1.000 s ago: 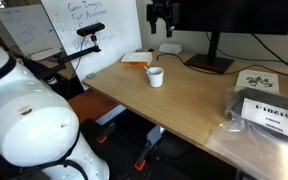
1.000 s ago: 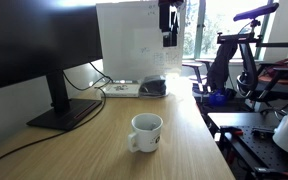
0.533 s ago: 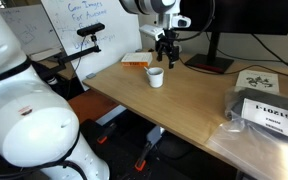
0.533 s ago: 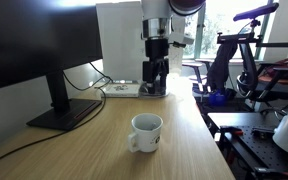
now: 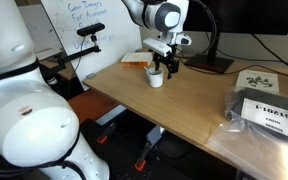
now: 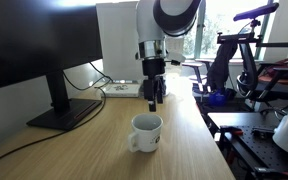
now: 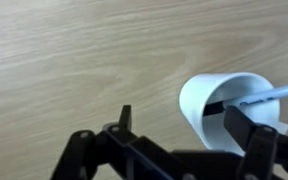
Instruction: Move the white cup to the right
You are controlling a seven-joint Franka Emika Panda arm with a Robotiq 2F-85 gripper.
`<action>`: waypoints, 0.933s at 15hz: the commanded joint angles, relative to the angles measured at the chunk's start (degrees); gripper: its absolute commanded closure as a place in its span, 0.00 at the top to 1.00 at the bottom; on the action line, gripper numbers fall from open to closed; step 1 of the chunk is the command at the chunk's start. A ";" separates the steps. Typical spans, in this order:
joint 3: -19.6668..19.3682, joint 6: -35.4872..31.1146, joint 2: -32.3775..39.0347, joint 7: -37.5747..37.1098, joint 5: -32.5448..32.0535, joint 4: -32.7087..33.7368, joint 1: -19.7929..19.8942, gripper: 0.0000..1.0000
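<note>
0 steps done, we judge: small white ceramic cup (image 6: pixel 146 132) ungrasped on the wooden bench (image 6: pixel 179 150), jaws spread wide nearby.

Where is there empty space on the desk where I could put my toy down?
The biggest bare patch of wood lies between the white cup, the monitor stand and the black bag. It is crowded at the bag's end, with papers beside it, and round the cup, where the gripper hovers.
</note>
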State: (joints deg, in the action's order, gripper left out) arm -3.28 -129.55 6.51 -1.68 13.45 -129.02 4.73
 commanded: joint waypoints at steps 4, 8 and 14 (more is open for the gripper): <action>1.41 2.02 6.96 3.76 -0.17 6.78 -0.72 0.81; 2.14 2.72 10.00 5.27 -1.74 9.97 -1.00 0.49; 2.27 3.19 10.54 9.53 -3.74 11.63 -0.80 0.04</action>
State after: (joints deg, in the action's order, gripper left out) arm -1.15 -128.97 16.82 5.75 11.19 -118.94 3.50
